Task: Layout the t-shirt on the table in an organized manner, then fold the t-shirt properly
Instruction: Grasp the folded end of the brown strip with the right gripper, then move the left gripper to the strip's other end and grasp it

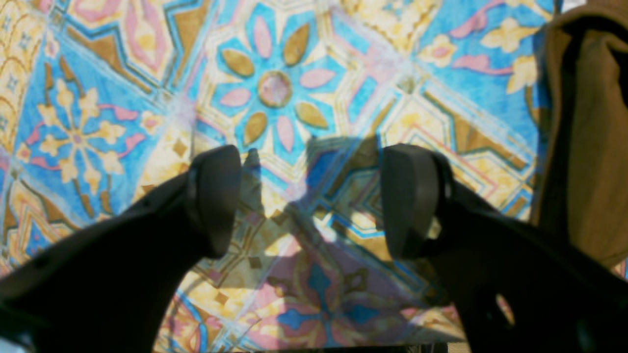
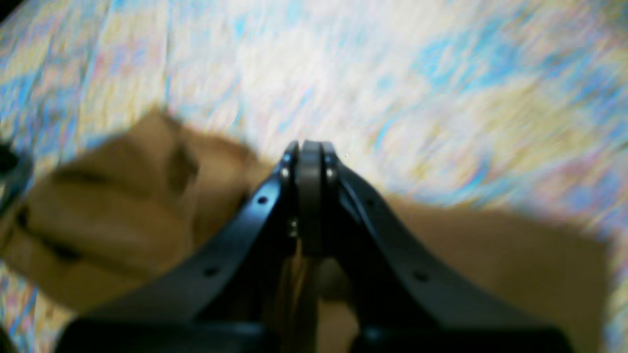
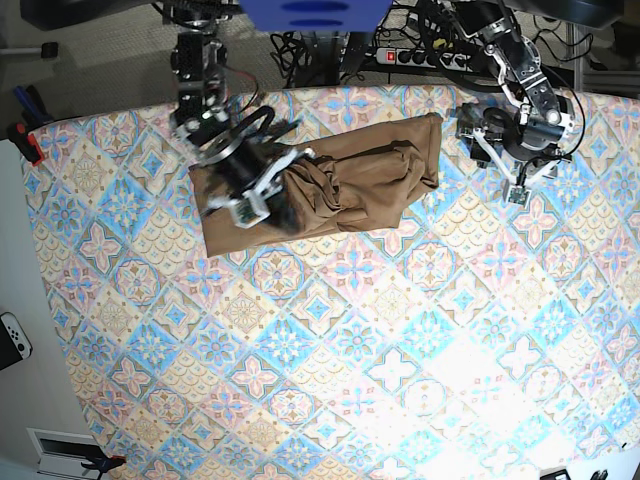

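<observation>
The t-shirt (image 3: 330, 185) lies bunched and creased at about twelve o'clock on the table (image 3: 330, 380), toward the far edge, running left to right with deep folds through its middle. Only its left part lies fairly flat yet; we judge the layout step barely begun.

The right gripper (image 2: 310, 147) sits over the shirt's nine o'clock end. Its fingers are pressed together. Tan cloth shows directly beneath them in the right wrist view, but that picture is blurred and we cannot tell whether any fabric is pinched between them.

The left gripper (image 1: 311, 201) stands at the shirt's three o'clock end, just beside the cloth and not touching it. Its fingers (image 1: 216, 196) are spread wide with only patterned tablecloth between them; the shirt's edge hangs at the far right of the left wrist view.

To do this step well, we would:
- bring the left gripper across to the near hem or corner, taking a single layer, not a bunch;
- draw the two ends apart low over the table so the creases pull out;
- keep the pull even, or the cloth will twist.

A power strip (image 3: 425, 57) and cables sit beyond the far edge.
</observation>
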{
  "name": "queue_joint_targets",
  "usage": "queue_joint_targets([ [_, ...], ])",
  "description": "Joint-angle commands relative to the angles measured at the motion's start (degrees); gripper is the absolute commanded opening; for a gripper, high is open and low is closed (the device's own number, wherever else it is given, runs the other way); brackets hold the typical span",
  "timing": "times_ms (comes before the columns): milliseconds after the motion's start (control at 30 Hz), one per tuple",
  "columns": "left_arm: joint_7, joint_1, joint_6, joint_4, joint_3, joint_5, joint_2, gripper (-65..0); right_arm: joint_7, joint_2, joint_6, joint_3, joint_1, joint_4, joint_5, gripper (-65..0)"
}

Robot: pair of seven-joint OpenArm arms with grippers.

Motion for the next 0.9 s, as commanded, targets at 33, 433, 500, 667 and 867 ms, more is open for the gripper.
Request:
queue_joint_targets([
  [33, -0.6, -0.3, 0.3, 0.9, -0.1, -0.1, -0.4, -21.8, 1.6, -0.2, 0.1, -0.8, 0.4, -0.7, 0.9, -65.0],
  [433, -0.6, -0.3, 0.3, 0.9, -0.1, -0.6, -0.4, -21.8, 1.7, -0.2, 0.1, -2.8, 0.4, -10.4, 0.9, -65.0],
  [500, -0.5, -0.3, 0.3, 1.1, -0.1, -0.9, -0.4, -21.8, 1.7, -0.2, 0.1, -2.8, 0.4, -10.4, 0.9, -65.0],
  [667, -0.5, 0.5, 0.3, 7.5, -1.4, -5.3, 2.9, -21.8, 1.3, -0.2, 0.1, -2.8, 0.4, -10.2, 0.9, -65.0],
  [867, 0.4, 0.9, 0.3, 11.5, -8.1, -19.3, 7.3, -21.4, 1.2, -0.2, 0.0, -2.8, 0.4, -10.4, 0.9, -65.0],
])
